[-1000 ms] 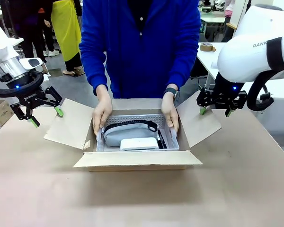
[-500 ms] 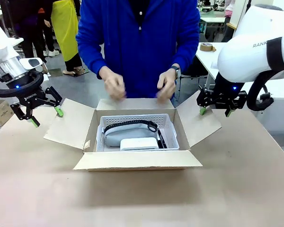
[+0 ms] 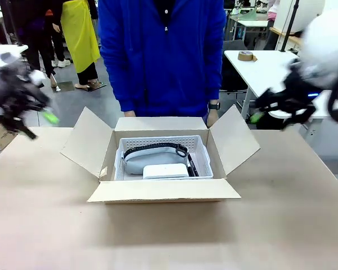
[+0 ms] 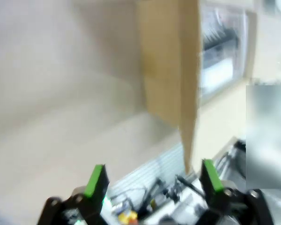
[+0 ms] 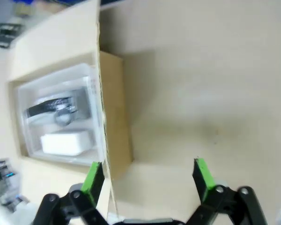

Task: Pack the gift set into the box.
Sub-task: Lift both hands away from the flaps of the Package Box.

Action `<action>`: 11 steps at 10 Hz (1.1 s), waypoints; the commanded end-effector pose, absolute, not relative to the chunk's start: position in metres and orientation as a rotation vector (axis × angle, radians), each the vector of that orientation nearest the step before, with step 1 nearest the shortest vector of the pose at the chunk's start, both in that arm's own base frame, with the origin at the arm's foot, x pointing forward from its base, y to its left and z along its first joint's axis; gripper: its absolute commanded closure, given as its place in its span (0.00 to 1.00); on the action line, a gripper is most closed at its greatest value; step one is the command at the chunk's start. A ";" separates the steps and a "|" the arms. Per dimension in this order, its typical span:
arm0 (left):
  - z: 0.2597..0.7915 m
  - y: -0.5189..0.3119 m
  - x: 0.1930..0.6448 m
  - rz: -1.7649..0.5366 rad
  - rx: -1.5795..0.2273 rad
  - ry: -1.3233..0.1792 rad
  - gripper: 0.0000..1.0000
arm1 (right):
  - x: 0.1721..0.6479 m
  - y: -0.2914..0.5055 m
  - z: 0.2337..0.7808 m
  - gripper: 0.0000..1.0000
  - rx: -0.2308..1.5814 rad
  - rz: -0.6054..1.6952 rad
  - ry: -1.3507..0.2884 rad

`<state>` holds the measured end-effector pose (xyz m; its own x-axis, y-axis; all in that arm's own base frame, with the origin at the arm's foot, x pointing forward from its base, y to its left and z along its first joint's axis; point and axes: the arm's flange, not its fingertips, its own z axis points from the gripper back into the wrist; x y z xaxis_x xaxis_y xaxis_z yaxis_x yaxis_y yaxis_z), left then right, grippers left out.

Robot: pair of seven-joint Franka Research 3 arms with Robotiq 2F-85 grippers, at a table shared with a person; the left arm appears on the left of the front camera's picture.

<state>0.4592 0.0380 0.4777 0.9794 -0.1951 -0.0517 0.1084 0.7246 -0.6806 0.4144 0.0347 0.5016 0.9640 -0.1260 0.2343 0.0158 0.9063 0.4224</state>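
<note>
Left pincer (image 4: 152,178) stands wide, its green pads well apart with nothing between them. The right pincer (image 5: 149,177) is likewise wide and empty. In the front view both are motion-blurred at the left and right edges of the frame, well clear of the box (image 3: 163,190). The counter (image 3: 158,242) across the lower frame is a matt brown surface. The box sits at centre frame and is brown corrugated card with all four flaps open. Its near flap is folded out flat, while the left flap (image 3: 87,140) and right flap (image 3: 235,140) splay upward and outward. The gift set lies inside the box in a white perforated plastic basket (image 3: 158,142). The basket holds a grey pouch (image 3: 149,160) with a black strap (image 3: 158,147), a flat white case (image 3: 165,171) touching the pouch's near side, and a dark slim item (image 3: 192,166) along the basket's right wall. The far flap (image 3: 160,123) stands up behind, and a person (image 3: 163,56) in a blue top stands just beyond it. Judgement: the basket is light and stiff, the pouch is soft, and the case is smooth and likely slippery. Only the flaps appear left to close. The card is stiff and should hinge on its crease, so each flap is best taken at its free outer edge.
</note>
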 end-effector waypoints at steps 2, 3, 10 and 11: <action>0.454 0.146 0.436 -0.550 -1.601 0.273 0.00 | 0.347 -0.110 0.477 0.00 1.086 0.016 -0.150; 0.434 0.159 0.436 -0.506 -1.771 0.204 0.00 | 0.341 -0.129 0.452 0.00 1.150 -0.047 -0.135; 0.431 0.170 0.405 -0.395 -1.366 0.041 0.00 | 0.323 -0.111 0.483 0.00 0.977 -0.011 -0.283; 0.431 0.170 0.405 -0.395 -1.366 0.041 0.00 | 0.323 -0.111 0.483 0.00 0.977 -0.011 -0.283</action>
